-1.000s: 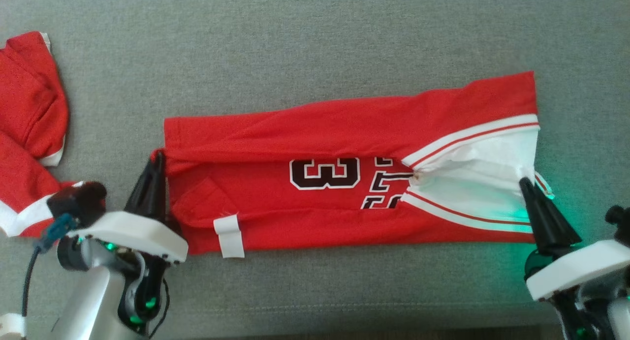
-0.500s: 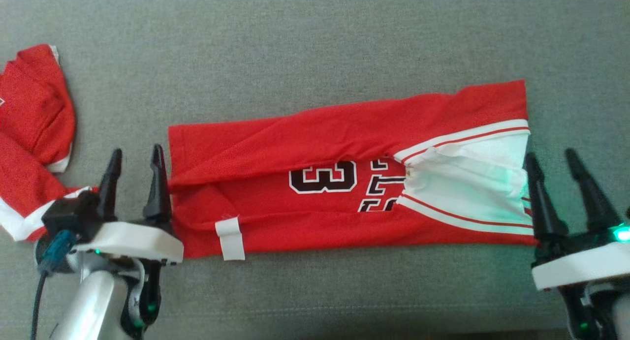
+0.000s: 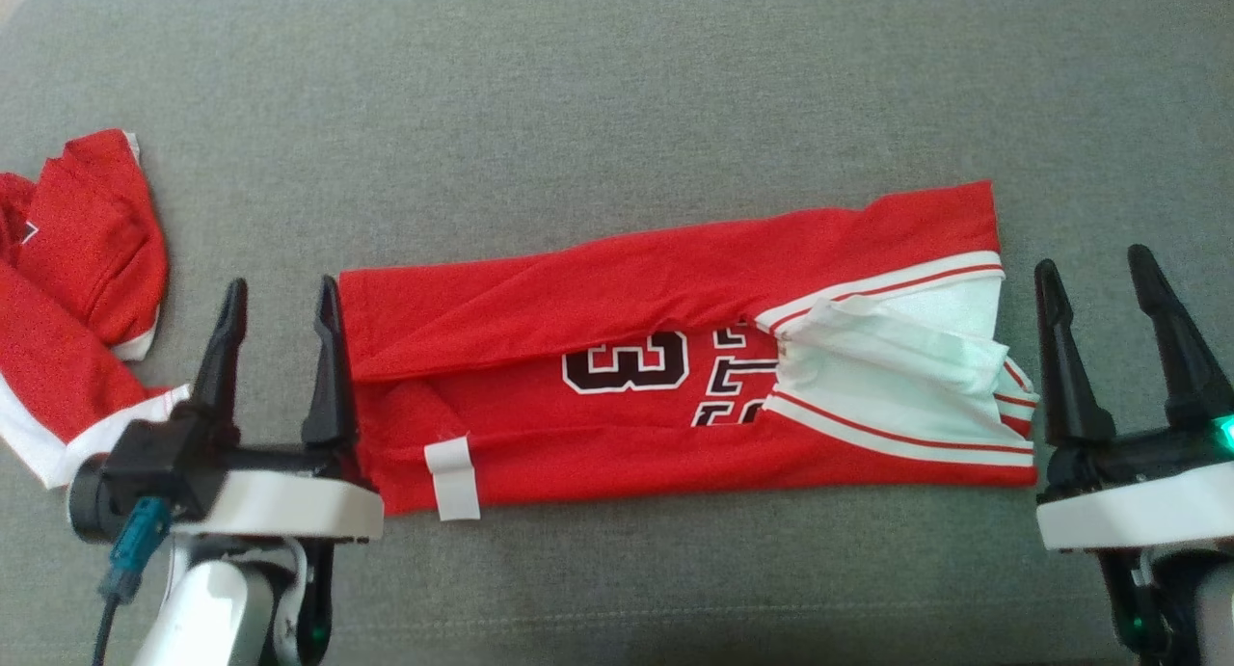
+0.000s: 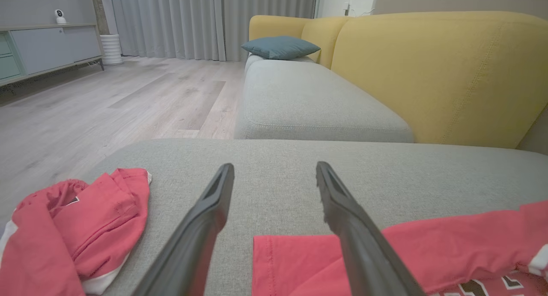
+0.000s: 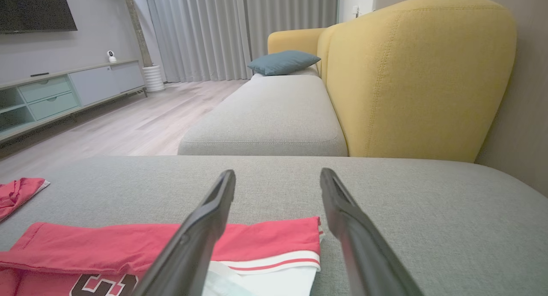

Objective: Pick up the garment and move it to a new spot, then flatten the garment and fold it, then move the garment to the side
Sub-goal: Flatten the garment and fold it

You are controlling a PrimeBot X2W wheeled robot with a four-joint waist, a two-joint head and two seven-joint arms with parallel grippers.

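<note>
Garment [image 3: 627,290] is a red jersey lying flat on the grey seat cushion [image 3: 617,88], stretched long-ways from left to right and sitting closer to the near edge than the far one; its top long side is folded down over the middle, so you get a black number 3 [image 3: 625,362] peeking out in the gap, plus some more black lettering next to it that I can't read; the right end is a white panel [image 3: 897,367] with red and white stripes, a bit rumpled; there's a little white tag [image 3: 451,478] on the lower edge near the left end. Left gripper [image 3: 281,283] sits right at the garment's left end with its fingers spread apart and nothing between them; the finger nearer the cloth is just beside that end, and from the wrist camera it overlaps the red corner, but I honestly can't tell if it's touching. Right gripper [image 3: 1094,259] is off the right end, fingers also spread wide and empty, with a strip of bare grey between it and the white panel. A second red garment [image 3: 77,252] is bunched up at the cushion's left edge, well apart from the folded one; past the far edge there's a yellow backrest [image 5: 411,73] and a teal pillow [image 5: 282,61].
</note>
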